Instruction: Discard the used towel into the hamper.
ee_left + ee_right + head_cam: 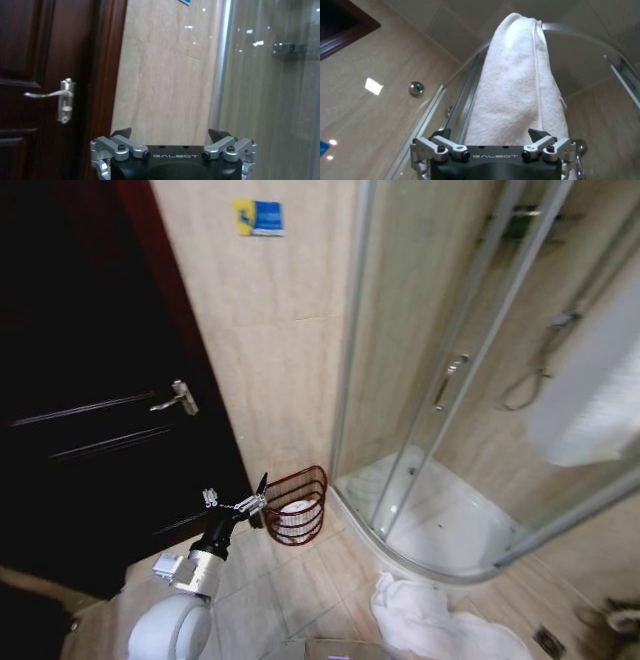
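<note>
Towel, white and thick with a soft looped texture (517,86), hangs folded over the curved metal top rail of the glass shower cabin (580,32) in the right wrist view. It falls as one long, narrow drape toward the right gripper (490,134), whose two dark fingertips stand wide apart just before the cloth and hold nothing.

From the head view, the same towel is a pale shape (600,395) at the right edge, over the shower rail. The hamper, a small round red-brown basket of thin wire ribs (297,505), stands on the beige tiled floor against the wall, between the dark wooden door (90,380) and the shower cabin. Something white lies inside it, perhaps cloth. The left gripper (262,490) is held up in the air, higher than the hamper's rim, near the door. Another white crumpled cloth (420,615) lies on the floor before the shower base.

In the left wrist view, the left gripper (170,133) has its fingertips wide apart and empty, facing the beige tiled wall (165,75) between the door and the glass.
</note>
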Robot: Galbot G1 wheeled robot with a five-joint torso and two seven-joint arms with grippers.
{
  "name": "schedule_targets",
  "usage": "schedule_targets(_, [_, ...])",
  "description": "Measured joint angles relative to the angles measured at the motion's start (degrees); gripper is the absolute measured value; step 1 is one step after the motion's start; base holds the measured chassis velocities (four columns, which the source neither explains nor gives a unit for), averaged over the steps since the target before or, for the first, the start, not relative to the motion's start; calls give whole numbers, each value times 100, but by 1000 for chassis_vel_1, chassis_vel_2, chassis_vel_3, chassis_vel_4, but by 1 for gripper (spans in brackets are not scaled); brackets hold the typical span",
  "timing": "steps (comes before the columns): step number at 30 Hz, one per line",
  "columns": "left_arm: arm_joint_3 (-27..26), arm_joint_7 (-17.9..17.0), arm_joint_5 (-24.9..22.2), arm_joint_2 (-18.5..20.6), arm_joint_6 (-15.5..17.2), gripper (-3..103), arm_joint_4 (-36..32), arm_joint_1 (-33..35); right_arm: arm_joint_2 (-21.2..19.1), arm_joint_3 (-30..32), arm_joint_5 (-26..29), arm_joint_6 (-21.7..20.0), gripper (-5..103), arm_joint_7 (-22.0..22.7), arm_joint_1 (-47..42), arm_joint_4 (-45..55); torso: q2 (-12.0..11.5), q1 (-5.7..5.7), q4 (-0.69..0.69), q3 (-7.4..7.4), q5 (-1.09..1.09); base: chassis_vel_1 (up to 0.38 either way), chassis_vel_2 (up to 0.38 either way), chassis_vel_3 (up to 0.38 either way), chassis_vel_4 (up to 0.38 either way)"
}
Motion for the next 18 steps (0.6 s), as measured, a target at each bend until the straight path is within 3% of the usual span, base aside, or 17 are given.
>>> schedule_targets(2, [0, 1, 0, 0, 0, 100, 0, -1, -371, -28, 11, -46, 100, 57, 317, -345, 0, 0, -7, 0, 2, 0, 0, 0, 0])
schedule_targets(5, [1, 0, 0, 0, 0, 100, 0, -1, -574, -72, 17, -165, 100, 151, 567, -513, 0, 0, -8, 0, 1, 0, 0, 0, 0])
schedule_targets(18, [1, 1, 0, 0, 0, 100, 0, -1, -1044, -931, -170, -478, 100, 350, 1720, -1246, 0, 0, -3, 0, 1, 0, 0, 0, 0])
